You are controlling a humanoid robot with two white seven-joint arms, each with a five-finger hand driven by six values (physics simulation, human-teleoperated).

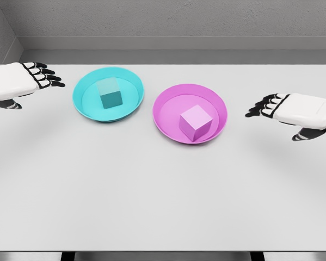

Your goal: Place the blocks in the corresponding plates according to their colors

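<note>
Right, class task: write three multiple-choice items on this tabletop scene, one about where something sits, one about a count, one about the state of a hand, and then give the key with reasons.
1. Where is the cyan block?
A. On the bare table
B. In the cyan plate
C. In the pink plate

2. How many blocks are on the table?
A. One
B. Two
C. Four

3. What is the right hand doing?
A. Gripping the pink block
B. Lifting a plate
C. Held open, holding nothing

Key: B, the block lies inside the matching cyan plate; B, one cyan and one pink block show; C, its fingers are spread clear of the plates, like the left hand.
</note>
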